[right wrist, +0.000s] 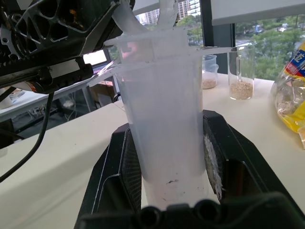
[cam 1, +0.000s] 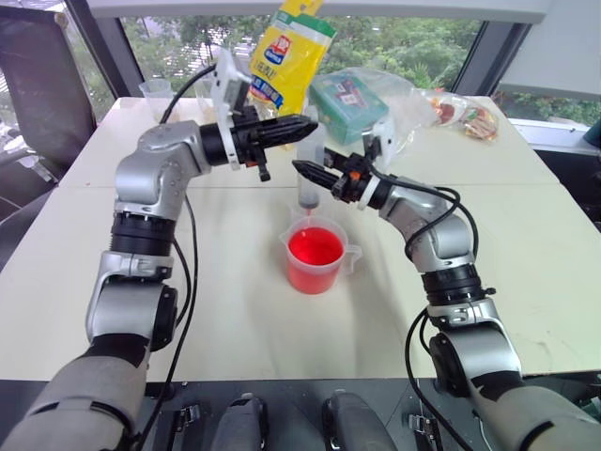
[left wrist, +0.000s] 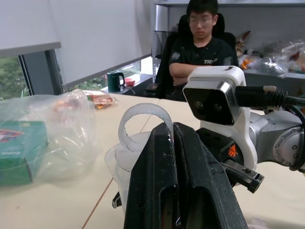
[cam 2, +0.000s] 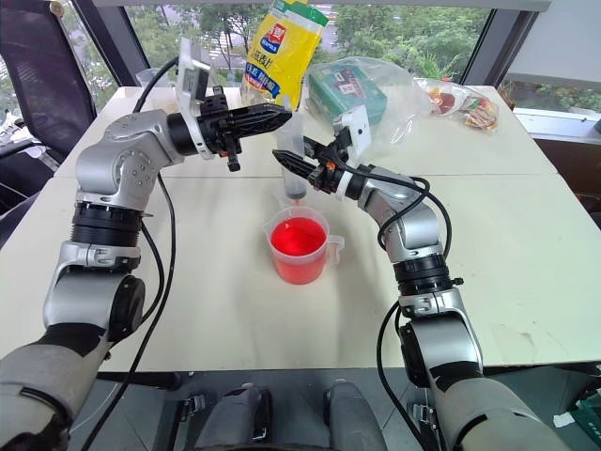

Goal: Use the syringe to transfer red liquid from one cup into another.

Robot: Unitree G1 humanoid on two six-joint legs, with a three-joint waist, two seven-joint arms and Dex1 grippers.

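While syringe hangs over red cup: both grippers' fingers clamped on it.
Behind: yellow bag, green box.
Bench: pale.

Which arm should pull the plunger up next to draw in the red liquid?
Left. Its tool grips the plunger top, while the right tool clamps the syringe barrel over the red cup, so it likely just steadies.

Cream counter bearing, at its far side, an upright yellow snack bag; beside it, a green box inside a clear plastic bag. Farther along, small wrapped snacks. Two clear cups with beige contents stand near the window. A seated person and a dark green mug lie beyond.
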